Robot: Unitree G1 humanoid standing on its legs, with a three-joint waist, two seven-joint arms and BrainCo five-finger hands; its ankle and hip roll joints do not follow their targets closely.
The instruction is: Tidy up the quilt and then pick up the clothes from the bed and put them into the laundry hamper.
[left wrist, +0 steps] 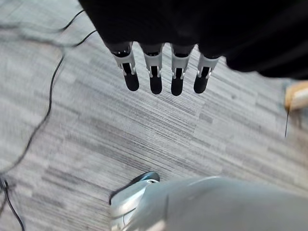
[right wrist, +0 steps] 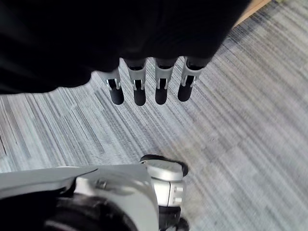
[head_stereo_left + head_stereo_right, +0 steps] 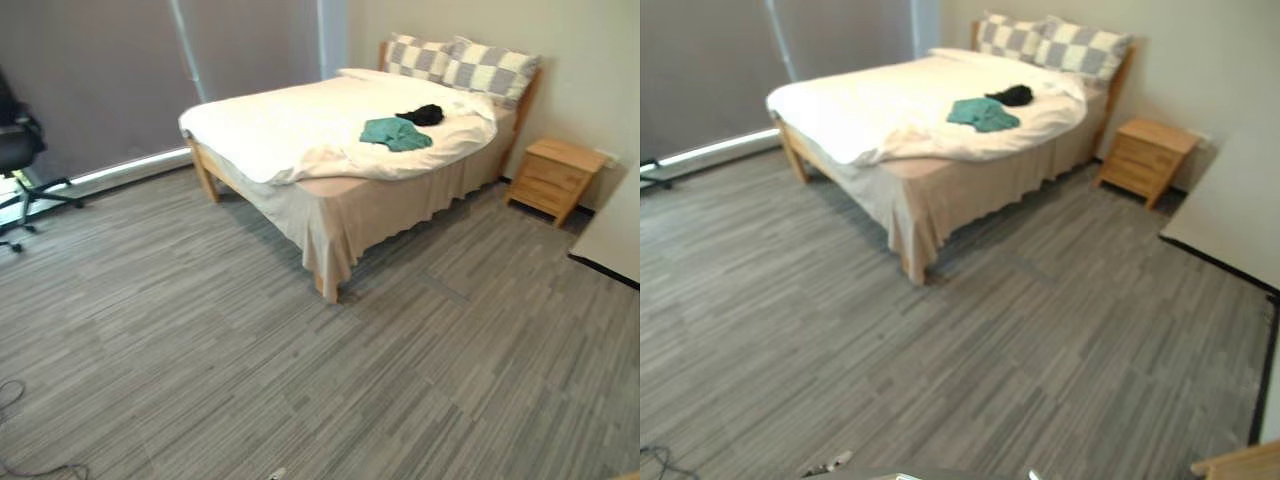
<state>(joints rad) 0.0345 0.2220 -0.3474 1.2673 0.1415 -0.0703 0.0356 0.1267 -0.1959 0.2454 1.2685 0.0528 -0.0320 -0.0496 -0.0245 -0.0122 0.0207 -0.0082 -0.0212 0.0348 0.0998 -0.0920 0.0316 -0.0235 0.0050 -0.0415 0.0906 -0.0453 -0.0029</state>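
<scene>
A wooden bed (image 3: 205, 168) stands across the room, some way off from me. Its white quilt (image 3: 290, 125) lies rumpled, pulled back from the near corner so the beige sheet (image 3: 345, 205) shows. On the quilt lie a green garment (image 3: 396, 133) and a small black garment (image 3: 425, 114). Two checked pillows (image 3: 465, 65) rest at the headboard. My left hand (image 1: 154, 72) hangs over the grey floor, fingers straight, holding nothing. My right hand (image 2: 149, 84) hangs the same way, fingers straight and empty.
A wooden nightstand (image 3: 553, 177) stands beside the bed's head. A black office chair (image 3: 20, 160) is at the far left by the curtained window. A white panel (image 3: 1230, 210) lies at the right. Grey plank floor (image 3: 300, 380) stretches between me and the bed.
</scene>
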